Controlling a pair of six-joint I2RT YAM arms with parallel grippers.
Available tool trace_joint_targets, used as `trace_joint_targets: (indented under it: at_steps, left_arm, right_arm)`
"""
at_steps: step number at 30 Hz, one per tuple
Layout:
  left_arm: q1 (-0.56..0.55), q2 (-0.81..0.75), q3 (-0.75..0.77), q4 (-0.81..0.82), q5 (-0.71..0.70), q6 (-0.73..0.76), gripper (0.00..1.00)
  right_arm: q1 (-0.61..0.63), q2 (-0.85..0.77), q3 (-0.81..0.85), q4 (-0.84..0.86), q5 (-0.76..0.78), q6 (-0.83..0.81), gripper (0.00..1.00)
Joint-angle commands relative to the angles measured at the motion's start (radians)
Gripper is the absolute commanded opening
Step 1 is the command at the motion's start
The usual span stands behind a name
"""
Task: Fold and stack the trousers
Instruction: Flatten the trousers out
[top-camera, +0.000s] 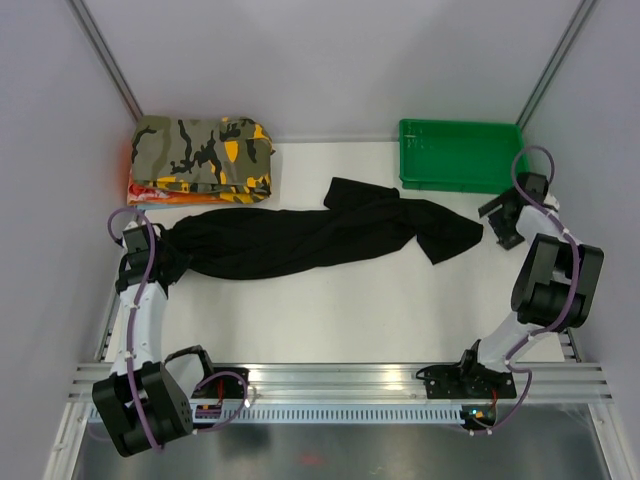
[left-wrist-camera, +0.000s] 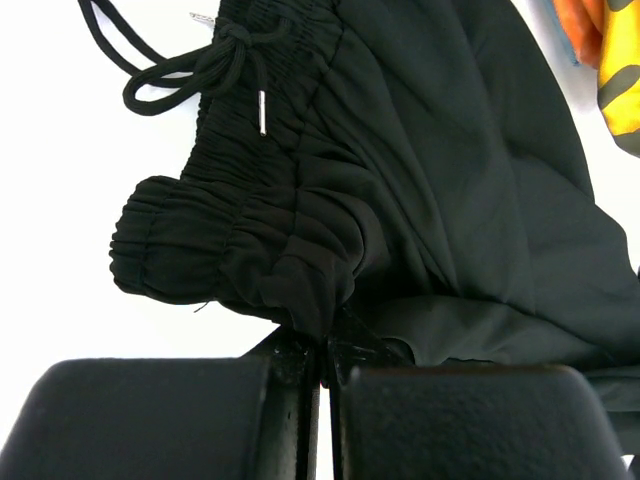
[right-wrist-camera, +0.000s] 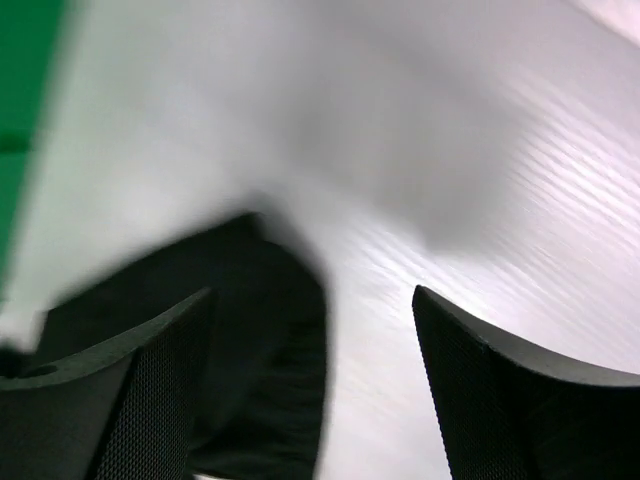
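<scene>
The trousers (top-camera: 310, 235) lie stretched across the middle of the table (top-camera: 350, 320), with the waistband at the left. The left gripper (left-wrist-camera: 322, 345) is clenched on bunched fabric at the elastic waistband, near the drawstring (left-wrist-camera: 180, 75). The right gripper (right-wrist-camera: 312, 295) is spread wide and holds nothing, just beside the leg end.

The trousers (top-camera: 300, 240) are seen as soft, matt black cloth, gathered into fine ribs at the waistband (left-wrist-camera: 290, 70); the drawstring (left-wrist-camera: 232, 42) is a woven cord tipped with shiny metal; the tray (top-camera: 460, 155) is made of smooth, slightly glossy green plastic; the table (top-camera: 350, 310) is finished in smooth matt white; the pads (right-wrist-camera: 160, 390) of the right gripper (right-wrist-camera: 312, 295) are given a fine mesh texture.
</scene>
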Motion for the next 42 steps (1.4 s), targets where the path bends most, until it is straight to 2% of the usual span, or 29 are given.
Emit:
trace_joint_targets:
  at_steps: [1,13,19,22,25,26,28,34,37,40,42]
  left_arm:
    - [0.007,0.001,0.011,0.049,0.026,0.022,0.02]
    - [0.008,0.003,-0.01,0.063,0.033,0.011,0.02]
    - [0.007,0.006,-0.016,0.072,0.033,0.01,0.02]
    - [0.007,0.007,-0.016,0.075,0.03,0.011,0.03]
    - [0.008,0.012,-0.012,0.08,0.031,0.016,0.03]
    - [0.007,0.012,-0.009,0.078,0.03,0.019,0.03]
    - [0.008,0.01,0.008,0.074,0.019,0.031,0.02]
    - [0.008,0.021,0.062,0.069,0.045,0.059,0.02]
    - [0.01,0.036,0.08,0.069,0.081,0.054,0.02]
    - [0.008,0.044,0.087,0.054,0.1,0.054,0.02]
    - [0.008,0.053,0.083,0.046,0.103,0.056,0.02]
  right_arm:
    - [-0.028,-0.068,-0.148,0.029,-0.084,0.083,0.86]
    - [-0.028,-0.036,-0.166,0.141,-0.175,0.126,0.84]
    - [0.003,0.038,-0.124,0.115,-0.107,0.056,0.76]
    - [0.012,0.079,-0.097,0.1,-0.093,0.019,0.68]
    - [0.012,0.109,-0.07,0.109,-0.093,-0.015,0.37]
    - [0.012,0.119,-0.055,0.103,-0.077,-0.03,0.18]
    - [0.01,0.118,0.004,0.081,-0.075,-0.082,0.01]
    - [0.01,-0.081,0.11,0.046,-0.083,-0.278,0.0]
    - [0.01,-0.273,0.105,0.066,-0.084,-0.367,0.0]
    - [0.012,-0.417,-0.006,0.159,-0.111,-0.415,0.01]
    - [0.012,-0.584,-0.136,0.211,-0.132,-0.441,0.0]
